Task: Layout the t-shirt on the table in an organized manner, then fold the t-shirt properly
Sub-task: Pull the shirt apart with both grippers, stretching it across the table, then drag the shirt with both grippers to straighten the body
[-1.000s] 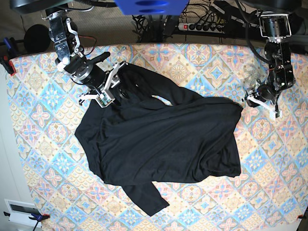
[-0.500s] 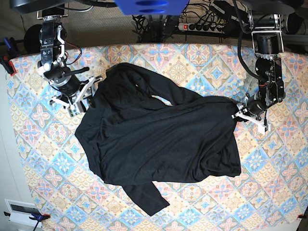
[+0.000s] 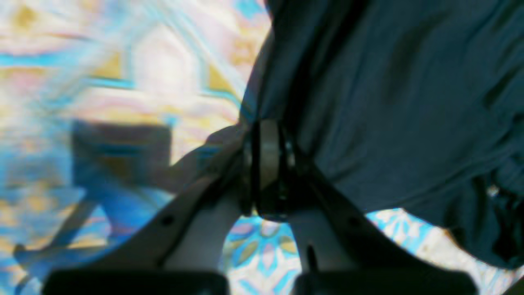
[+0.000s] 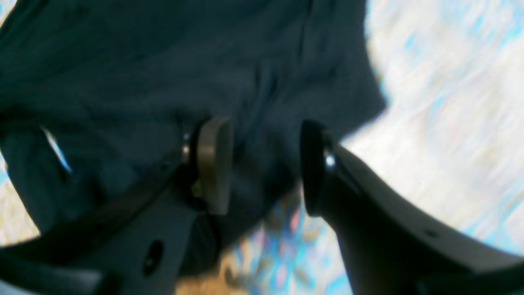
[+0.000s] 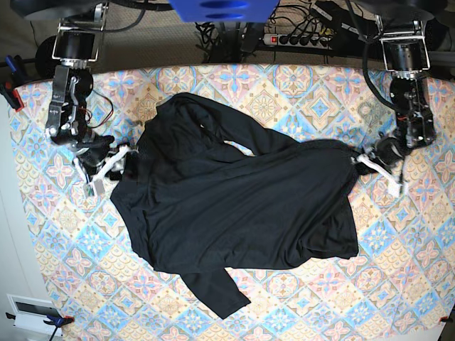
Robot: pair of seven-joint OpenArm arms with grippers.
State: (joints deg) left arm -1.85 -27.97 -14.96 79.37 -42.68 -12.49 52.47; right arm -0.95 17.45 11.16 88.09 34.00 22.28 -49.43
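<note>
Lying crumpled across the middle of the table [image 5: 298, 78], the black t-shirt [image 5: 234, 206] spreads over about the middle half of the width in the base view, with one sleeve trailing toward the near edge and a bunched part reaching toward the far edge. At the shirt's right-hand corner in that view, the left gripper [image 5: 362, 160] has its jaws pressed together on a fold of the fabric; the left wrist view shows the two fingers [image 3: 268, 164] meeting with the dark cloth's edge caught between them. By the shirt's left-hand edge in the base view, the right gripper [image 5: 114, 162] stands with its jaws spread. The right wrist view shows its two pads [image 4: 215, 164] apart, with black fabric behind and between them, though blur keeps me from telling whether either pad touches the cloth. The patterned tablecloth shows pale and smeared beside both grippers.
</note>
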